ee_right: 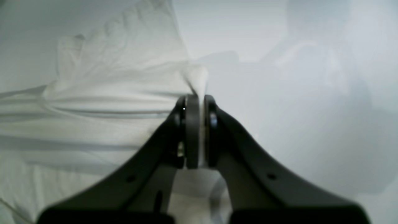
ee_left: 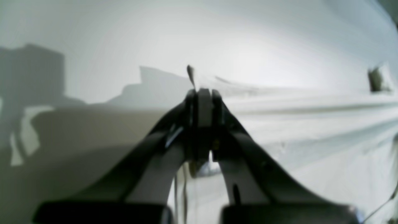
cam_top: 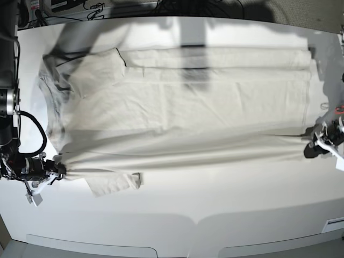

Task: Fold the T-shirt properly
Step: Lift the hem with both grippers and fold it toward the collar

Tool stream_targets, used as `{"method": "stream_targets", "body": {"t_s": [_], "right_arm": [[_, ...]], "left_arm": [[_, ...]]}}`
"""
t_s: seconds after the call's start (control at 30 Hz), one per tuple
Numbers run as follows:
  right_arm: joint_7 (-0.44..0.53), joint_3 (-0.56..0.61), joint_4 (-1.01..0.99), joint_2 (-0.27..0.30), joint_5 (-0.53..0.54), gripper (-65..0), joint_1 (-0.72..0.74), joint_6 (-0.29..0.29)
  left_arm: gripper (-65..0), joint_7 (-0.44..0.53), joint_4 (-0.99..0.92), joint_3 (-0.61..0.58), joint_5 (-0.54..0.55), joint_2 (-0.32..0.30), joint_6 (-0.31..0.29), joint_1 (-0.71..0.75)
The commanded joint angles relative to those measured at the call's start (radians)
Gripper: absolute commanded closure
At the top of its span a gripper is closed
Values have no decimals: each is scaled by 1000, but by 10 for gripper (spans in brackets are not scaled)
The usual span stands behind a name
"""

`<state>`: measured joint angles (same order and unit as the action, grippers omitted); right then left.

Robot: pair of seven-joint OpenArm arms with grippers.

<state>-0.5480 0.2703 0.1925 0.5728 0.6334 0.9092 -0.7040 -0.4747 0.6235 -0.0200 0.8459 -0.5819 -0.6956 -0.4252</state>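
My left gripper (ee_left: 203, 93) has 2 black fingers, dark right to the tip. My right gripper (ee_right: 197, 101) is matte black, with small round screw holes in each finger. In the base view my right arm (cam_top: 8, 102) shows a silver ring and a looping black cable (cam_top: 33, 129)

a white table (cam_top: 177, 215) carries the cream t-shirt (cam_top: 183, 107), partly lifted and stretched between both grippers, wrinkled.
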Motion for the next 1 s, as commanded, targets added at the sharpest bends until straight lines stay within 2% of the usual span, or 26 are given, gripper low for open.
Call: {"method": "stream_targets", "body": {"t_s": [0.0,0.1,0.17,0.3,0.37,0.5,0.63,0.8,0.97], "right_arm": [[37,-2,24,18,10,0,24,6],[81,-2,56,17,10,0,-12,6],[93,-2,88,18,10,0,-39,6],[85,-2,196,19,11,0,-107,6],[79,-2,271,24,23,0,-152,6],[81,-3,453,53,86,0,-268,6],[109,-3,673,98,85,0,-397,6],[110,-24,924,141,85,0,-552,97],[80,-169,1061,142,85,0,-679,122]], "left_arm": [[0,27,54,6,18,-23,-3,-4],[0,34,202,6,19,-19,38,63],[0,33,304,6,14,-17,93,93],[0,5,455,6,-72,-17,206,115],[0,-8,475,6,-79,-17,235,115],[0,-8,476,6,-79,-17,237,130],[0,-4,476,6,-79,-17,237,156],[0,-8,477,6,-79,-17,237,180],[0,-4,477,16,-80,-17,237,215]]}}
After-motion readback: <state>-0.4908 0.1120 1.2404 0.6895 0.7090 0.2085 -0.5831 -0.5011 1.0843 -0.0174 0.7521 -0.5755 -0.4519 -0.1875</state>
